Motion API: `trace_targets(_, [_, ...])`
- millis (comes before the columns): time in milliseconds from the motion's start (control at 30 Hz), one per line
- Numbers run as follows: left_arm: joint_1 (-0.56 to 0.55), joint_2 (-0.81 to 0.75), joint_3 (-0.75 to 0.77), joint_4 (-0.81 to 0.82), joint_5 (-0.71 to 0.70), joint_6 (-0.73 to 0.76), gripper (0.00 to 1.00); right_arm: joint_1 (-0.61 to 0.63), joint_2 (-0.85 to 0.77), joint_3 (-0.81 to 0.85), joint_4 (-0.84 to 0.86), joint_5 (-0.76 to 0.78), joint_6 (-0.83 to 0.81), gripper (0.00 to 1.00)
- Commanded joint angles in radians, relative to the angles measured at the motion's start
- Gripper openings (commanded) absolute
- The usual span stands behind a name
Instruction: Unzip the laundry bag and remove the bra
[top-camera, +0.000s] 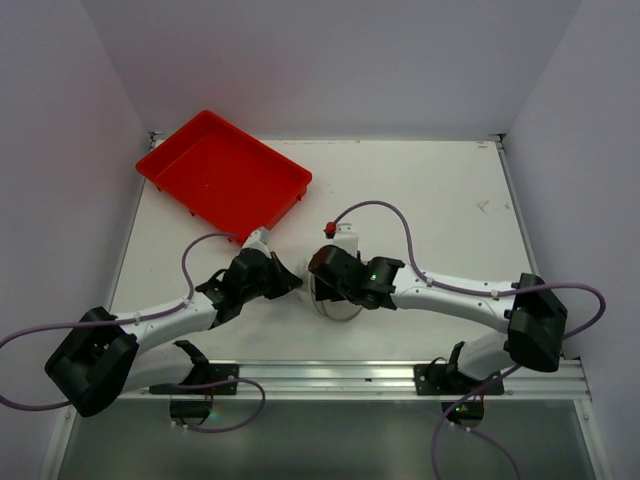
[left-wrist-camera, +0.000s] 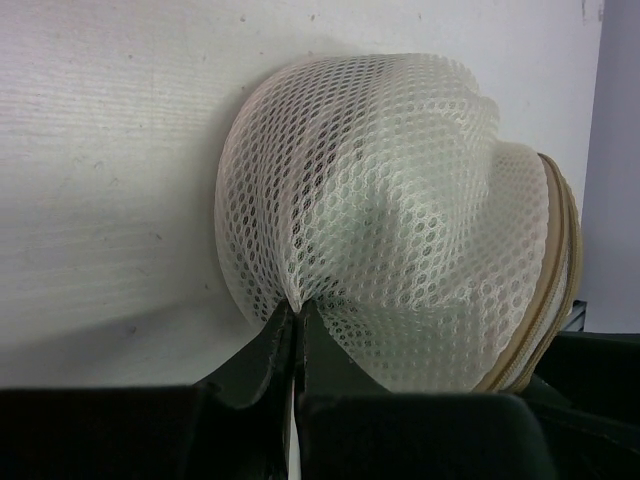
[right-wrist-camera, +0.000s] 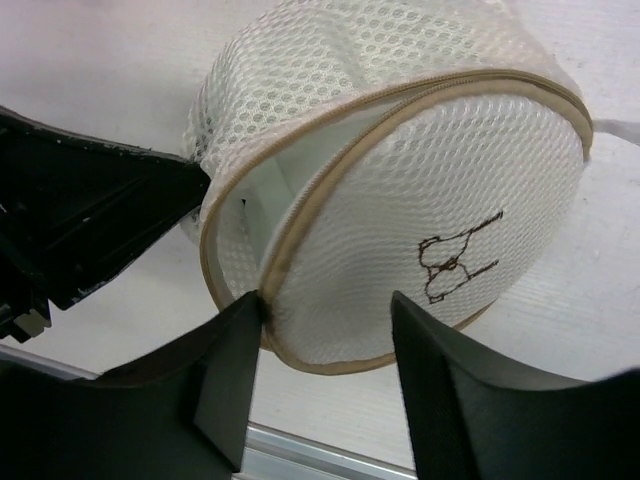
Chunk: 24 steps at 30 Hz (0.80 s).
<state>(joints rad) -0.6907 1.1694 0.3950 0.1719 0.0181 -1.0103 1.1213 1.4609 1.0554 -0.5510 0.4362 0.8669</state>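
The laundry bag (right-wrist-camera: 420, 200) is a white round mesh bag with a tan zipper rim, lying on its side. Its circular face bears a small dark bra drawing (right-wrist-camera: 455, 255). The lid stands partly open at the left, with a gap showing white inside; part of the bra is visible. My left gripper (left-wrist-camera: 297, 308) is shut on a pinch of the bag's mesh (left-wrist-camera: 400, 220) at its back. My right gripper (right-wrist-camera: 325, 305) is open, its fingers either side of the lid's lower edge, with the left fingertip (right-wrist-camera: 245, 325) against the tan zipper rim. In the top view the bag (top-camera: 340, 306) is mostly hidden between both grippers.
A red rectangular tray (top-camera: 225, 175) stands at the back left of the white table (top-camera: 440, 210). An aluminium rail (top-camera: 340, 375) runs along the near edge. The left gripper's dark body (right-wrist-camera: 90, 220) shows at the left of the right wrist view.
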Motion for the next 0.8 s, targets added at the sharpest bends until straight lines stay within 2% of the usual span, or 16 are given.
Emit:
trace_targets(0, [-0.006,-0.017,-0.005,-0.005,-0.049,-0.005,0.00,-0.002,-0.066,-0.026,-0.035,0.107,0.032,0.52])
trace_targets(100, [-0.006,-0.019,-0.005,-0.009,-0.050,-0.002,0.00,-0.012,-0.102,-0.057,-0.050,0.133,0.029,0.44])
trace_targets(267, [-0.006,-0.025,-0.008,-0.026,-0.058,0.004,0.00,-0.096,-0.187,-0.136,-0.087,0.162,0.015,0.22])
trace_targets(400, [-0.004,-0.030,-0.012,-0.026,-0.060,0.010,0.00,-0.251,-0.327,-0.219,-0.125,0.185,-0.008,0.21])
trace_targets(433, [-0.004,-0.025,-0.012,-0.025,-0.058,0.018,0.00,-0.332,-0.396,-0.236,-0.124,0.182,-0.035,0.24])
trace_targets(533, [-0.004,-0.011,-0.008,-0.015,-0.049,0.032,0.00,-0.493,-0.476,-0.267,-0.124,0.139,-0.103,0.41])
trace_targets(567, [-0.004,-0.007,-0.008,-0.008,-0.035,0.035,0.00,-0.526,-0.509,-0.262,-0.124,0.131,-0.118,0.47])
trace_targets(600, [-0.004,-0.002,-0.008,0.003,-0.029,0.036,0.00,-0.550,-0.517,-0.256,-0.122,0.121,-0.132,0.60])
trace_targets(700, [-0.004,0.015,-0.008,0.015,-0.023,0.030,0.00,-0.610,-0.516,-0.213,-0.124,0.075,-0.157,0.74])
trace_targets(767, [-0.006,0.015,-0.015,0.018,0.003,0.018,0.00,-0.612,-0.498,-0.186,-0.115,0.017,-0.146,0.77])
